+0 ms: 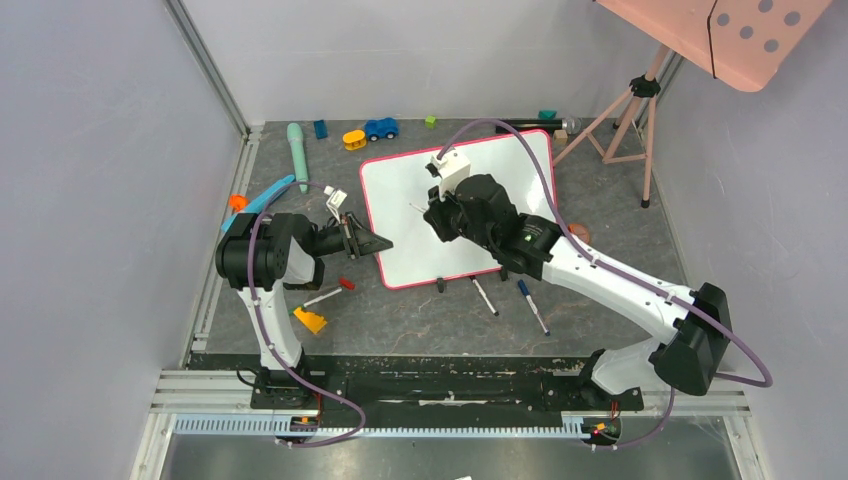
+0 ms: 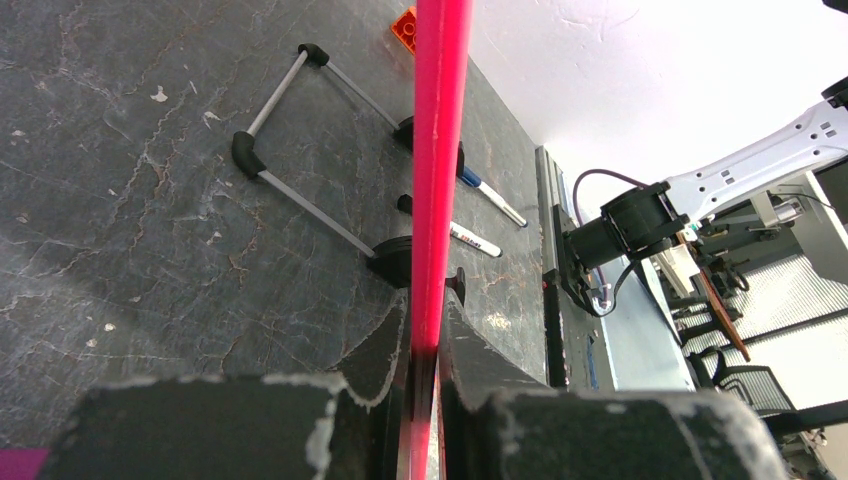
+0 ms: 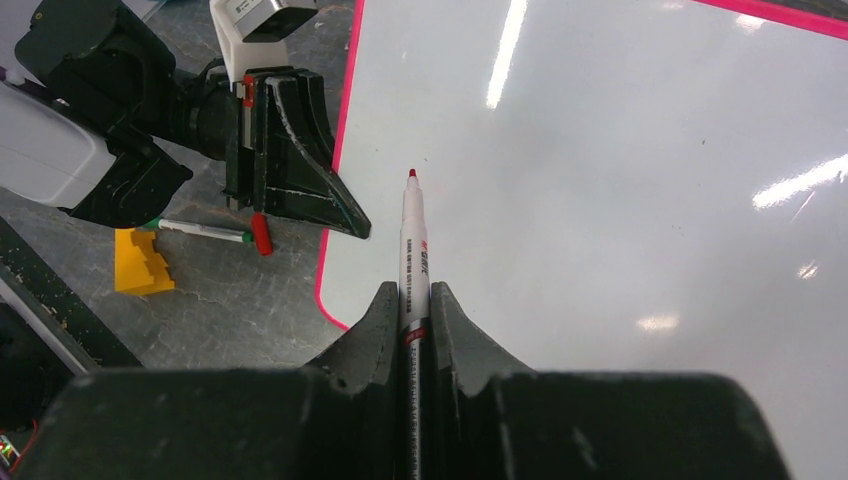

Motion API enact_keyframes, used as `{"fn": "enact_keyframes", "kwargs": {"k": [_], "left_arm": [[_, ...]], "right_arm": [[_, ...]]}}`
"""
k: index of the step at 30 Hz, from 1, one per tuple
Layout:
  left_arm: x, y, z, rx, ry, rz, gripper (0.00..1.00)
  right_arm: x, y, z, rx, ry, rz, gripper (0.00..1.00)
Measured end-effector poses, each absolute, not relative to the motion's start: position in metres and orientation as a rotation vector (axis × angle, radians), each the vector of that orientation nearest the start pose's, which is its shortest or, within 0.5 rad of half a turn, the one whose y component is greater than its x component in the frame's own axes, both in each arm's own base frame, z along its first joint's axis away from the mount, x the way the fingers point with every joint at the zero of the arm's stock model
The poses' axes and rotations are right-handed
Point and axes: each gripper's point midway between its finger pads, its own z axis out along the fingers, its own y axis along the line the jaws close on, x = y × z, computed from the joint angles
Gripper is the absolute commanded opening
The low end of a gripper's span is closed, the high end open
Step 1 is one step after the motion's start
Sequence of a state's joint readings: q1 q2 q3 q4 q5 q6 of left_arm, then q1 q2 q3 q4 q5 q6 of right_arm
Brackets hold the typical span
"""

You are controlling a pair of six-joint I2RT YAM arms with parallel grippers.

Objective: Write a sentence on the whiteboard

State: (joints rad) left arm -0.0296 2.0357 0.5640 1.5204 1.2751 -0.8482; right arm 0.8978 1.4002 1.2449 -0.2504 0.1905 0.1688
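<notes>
**Worktop**: dark and mottled, it carries everything noted here. The whiteboard sits near its middle, and we give all places relative to the board.

**Left claw**: clenched on the board's pink frame at the left edge, with one jaw on each side of the rim. We read this as a bracing hold, so the board does not skid or rock under pen pressure. A wire stand shows beneath the board, so it probably rests raised rather than flat.

**Right claw**: clamped around a red marker, cap off, with the barrel running straight out between the fingers. This puts the tip ahead of the claw, in plain sight of the wrist camera. The tip is over the board's left part, just inside the held edge. We cannot tell whether it touches.

**Sentence**: no red lettering shows on the surface we can see, so we judge the writing not yet begun. Starting near the left edge leaves room for a line to run rightward.

**Two spare markers**: they lie on the worktop just beside the board's near edge.
</notes>
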Motion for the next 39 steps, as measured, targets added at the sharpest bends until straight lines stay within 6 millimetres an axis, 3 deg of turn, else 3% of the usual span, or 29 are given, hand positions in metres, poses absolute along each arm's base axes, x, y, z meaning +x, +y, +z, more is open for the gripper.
{"fn": "enact_keyframes", "kwargs": {"k": [15, 26, 39], "left_arm": [[0.313, -0.186, 0.089, 0.453, 1.759, -1.602, 0.03], [0.313, -0.186, 0.089, 0.453, 1.760, -1.602, 0.03], [0.313, -0.187, 0.089, 0.453, 1.760, -1.602, 0.03]], "right_arm": [[0.290, 0.332, 0.261, -0.617, 1.906, 0.546, 0.00], [0.282, 0.359, 0.230, -0.741, 1.972, 0.616, 0.00], [0.309, 0.382, 0.259, -0.717, 1.906, 0.592, 0.00]]}}
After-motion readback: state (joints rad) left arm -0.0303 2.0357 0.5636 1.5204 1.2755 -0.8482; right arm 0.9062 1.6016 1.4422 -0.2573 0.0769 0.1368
